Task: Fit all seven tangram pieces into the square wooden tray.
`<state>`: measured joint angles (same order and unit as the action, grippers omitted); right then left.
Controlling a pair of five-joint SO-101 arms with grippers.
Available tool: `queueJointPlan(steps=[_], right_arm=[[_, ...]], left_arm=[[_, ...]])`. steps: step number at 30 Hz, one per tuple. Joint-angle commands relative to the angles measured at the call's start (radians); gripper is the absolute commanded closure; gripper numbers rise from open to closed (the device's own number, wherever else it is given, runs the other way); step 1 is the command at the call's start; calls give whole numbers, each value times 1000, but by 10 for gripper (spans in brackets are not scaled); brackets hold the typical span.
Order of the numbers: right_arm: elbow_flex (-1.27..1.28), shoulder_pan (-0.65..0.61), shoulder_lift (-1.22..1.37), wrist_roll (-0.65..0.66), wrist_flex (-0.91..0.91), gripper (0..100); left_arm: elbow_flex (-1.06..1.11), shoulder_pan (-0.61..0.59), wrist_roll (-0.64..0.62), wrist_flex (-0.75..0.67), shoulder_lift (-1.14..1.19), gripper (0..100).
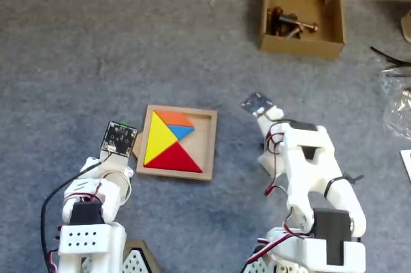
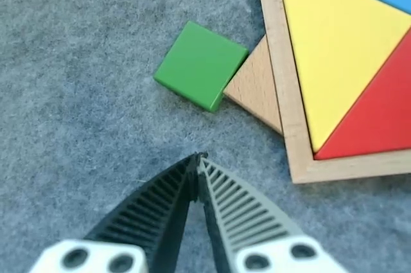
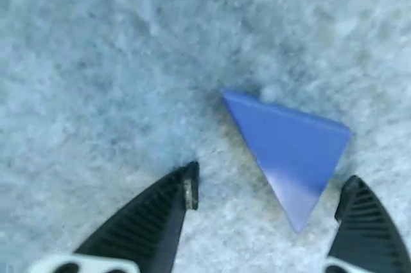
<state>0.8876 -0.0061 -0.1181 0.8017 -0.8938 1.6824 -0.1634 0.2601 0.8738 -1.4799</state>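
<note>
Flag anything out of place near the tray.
Three pieces lie outside the tray on the carpet: a wooden triangle against its rim, a green square touching that triangle, and a blue triangle apart, between the right jaws.

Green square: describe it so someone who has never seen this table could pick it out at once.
Find the square wooden tray mid-table. Just outside its edge nearest the left arm lie two loose pieces. The green square is the coloured one, touching a plain wooden triangle against the tray.
</note>
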Motion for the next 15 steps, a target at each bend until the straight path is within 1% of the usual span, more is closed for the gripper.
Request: queueJointPlan(steps=[1, 4, 7, 10, 15], right_arm=[[7, -16, -151, -5, -96, 661], [7, -30, -302, -5, -148, 661], [7, -41, -418, -14, -153, 661], [-22, -51, -455, -117, -156, 660], [-136, -51, -361, -261, -185, 660]], left_arm=[[22, 12, 8, 3, -15, 993], [22, 12, 8, 3, -15, 993], [22, 12, 8, 3, -15, 993], [22, 12, 8, 3, -15, 993], [22, 12, 8, 3, -15, 993]])
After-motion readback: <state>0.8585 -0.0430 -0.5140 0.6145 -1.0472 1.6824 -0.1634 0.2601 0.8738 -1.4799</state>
